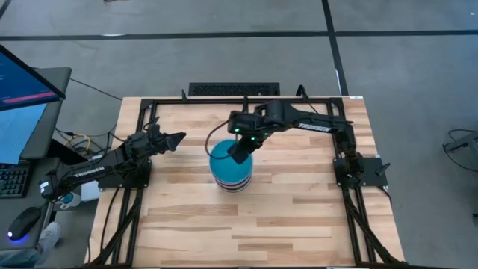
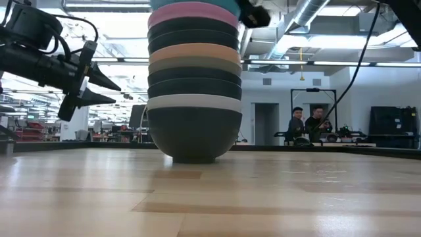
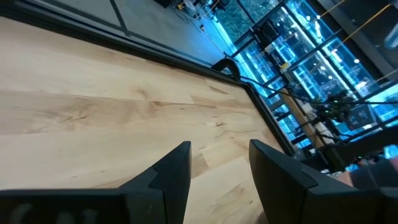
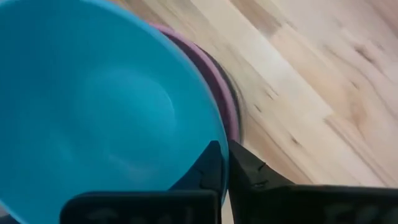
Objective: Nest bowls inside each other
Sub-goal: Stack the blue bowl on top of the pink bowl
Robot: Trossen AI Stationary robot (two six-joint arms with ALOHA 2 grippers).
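A stack of nested bowls (image 1: pixel 230 173) stands mid-table on the base of its bottom black bowl (image 2: pixel 193 135). Above that come white, black, grey-olive, orange, black and pink bowls (image 2: pixel 192 13), with the bright blue bowl (image 1: pixel 222 160) on top. My right gripper (image 1: pixel 238 155) sits over the blue bowl's right rim, shut on it; in the right wrist view the blue bowl (image 4: pixel 93 112) fills the picture's left half, with the pink bowl's rim (image 4: pixel 227 109) under it. My left gripper (image 1: pixel 176 140) hovers open to the stack's left, above the table (image 2: pixel 99 85). My right gripper (image 4: pixel 225 163) pinches the blue bowl's rim (image 4: pixel 214 134) on the side toward the table's right, one finger inside the bowl (image 4: pixel 208 168) and one outside (image 4: pixel 249 171). It comes slanting down from the table's far right. The blue bowl sits in the pink bowl at the stack's top.
Bare wooden table (image 1: pixel 299 217) lies all round the stack. A black metal frame (image 1: pixel 149 101) runs along the far edge and sides. A monitor (image 1: pixel 22 97) and keyboard stand off the table's left. Two people (image 2: pixel 309 122) are far back in the room.
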